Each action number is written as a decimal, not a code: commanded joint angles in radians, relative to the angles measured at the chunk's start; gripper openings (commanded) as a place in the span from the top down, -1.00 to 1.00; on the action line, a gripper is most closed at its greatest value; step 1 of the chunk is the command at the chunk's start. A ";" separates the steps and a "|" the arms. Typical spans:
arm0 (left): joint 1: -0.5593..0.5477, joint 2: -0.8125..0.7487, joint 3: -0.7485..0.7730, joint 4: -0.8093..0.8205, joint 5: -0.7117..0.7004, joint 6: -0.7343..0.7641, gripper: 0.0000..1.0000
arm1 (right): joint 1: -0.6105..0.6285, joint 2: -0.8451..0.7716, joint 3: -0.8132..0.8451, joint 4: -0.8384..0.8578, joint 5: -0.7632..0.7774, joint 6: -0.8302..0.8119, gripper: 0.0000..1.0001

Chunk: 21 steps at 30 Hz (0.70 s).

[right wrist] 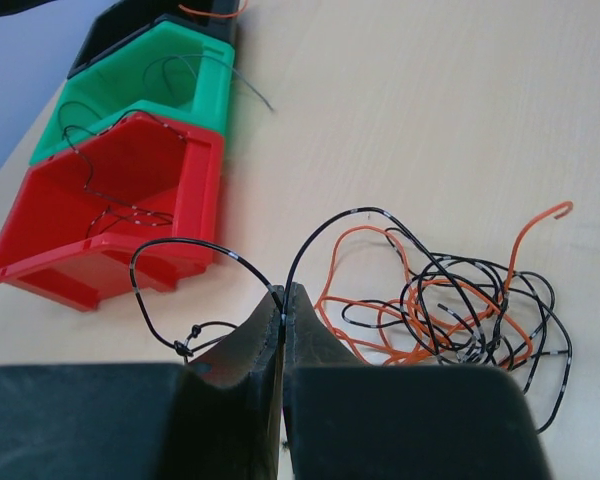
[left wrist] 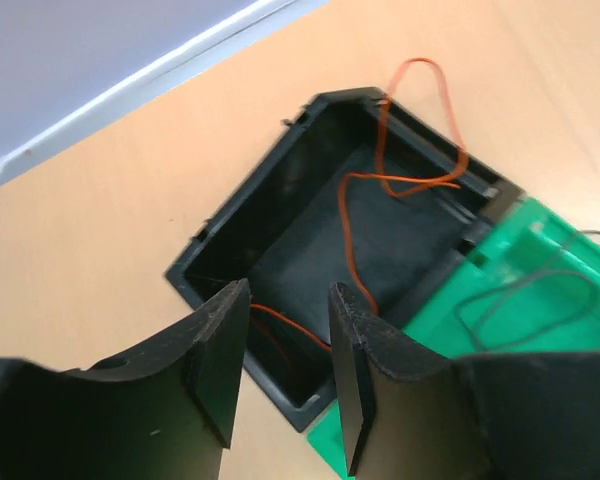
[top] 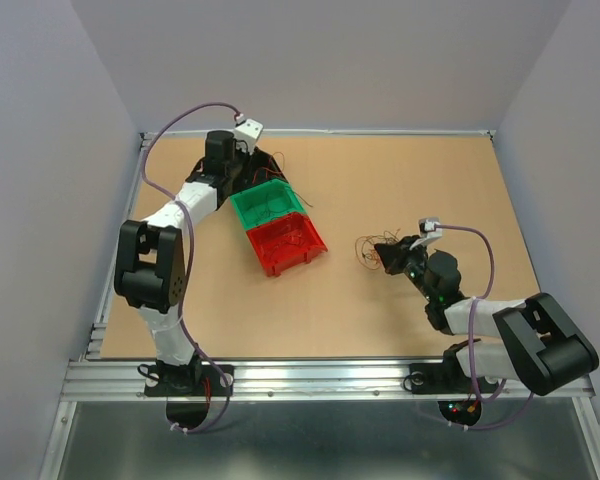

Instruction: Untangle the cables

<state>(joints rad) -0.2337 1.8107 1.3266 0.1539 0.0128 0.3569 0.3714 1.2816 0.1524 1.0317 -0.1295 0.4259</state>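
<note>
A tangle of thin black and orange cables (right wrist: 450,310) lies on the table, also seen in the top view (top: 372,250). My right gripper (right wrist: 283,292) is shut on a black cable (right wrist: 320,235) that loops out of the tangle and curls left past the fingers. My left gripper (left wrist: 288,300) is open and empty above the near corner of a black bin (left wrist: 280,230) that holds an orange cable (left wrist: 380,185). In the top view the left gripper (top: 242,168) is at the back left and the right gripper (top: 395,253) is beside the tangle.
A green bin (top: 268,203) with a thin dark cable and a red bin (top: 285,243) with a black cable stand in a row with the black bin (top: 263,165). Walls enclose the table on three sides; a metal rail (top: 310,375) runs along the front.
</note>
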 commanded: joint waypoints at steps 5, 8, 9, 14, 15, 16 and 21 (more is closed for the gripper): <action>-0.193 -0.244 -0.177 0.058 0.416 0.103 -0.38 | 0.000 0.001 0.018 0.120 -0.217 -0.035 0.99; -0.255 -0.290 -0.201 0.035 0.528 0.119 -0.54 | 0.017 0.010 0.025 0.131 -0.254 -0.045 0.99; -0.289 -0.303 -0.207 0.027 0.562 0.116 -0.58 | 0.024 0.012 0.029 0.131 -0.252 -0.050 0.99; -0.384 -0.292 -0.199 -0.027 0.697 0.100 -0.81 | 0.076 0.044 0.061 0.130 -0.219 -0.061 0.99; -0.397 -0.286 -0.198 -0.034 0.699 0.100 -0.81 | 0.081 0.054 0.065 0.130 -0.213 -0.059 0.99; -0.426 -0.275 -0.193 -0.043 0.697 0.100 -0.81 | 0.086 0.070 0.070 0.131 -0.199 -0.059 0.99; -0.475 -0.220 -0.173 -0.070 0.671 0.100 -0.80 | 0.103 0.107 0.099 0.131 -0.165 -0.059 0.99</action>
<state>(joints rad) -0.6807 1.5562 1.1316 0.1108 0.6506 0.4515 0.4591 1.3724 0.1944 1.0927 -0.3256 0.3870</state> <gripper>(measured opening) 0.903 0.023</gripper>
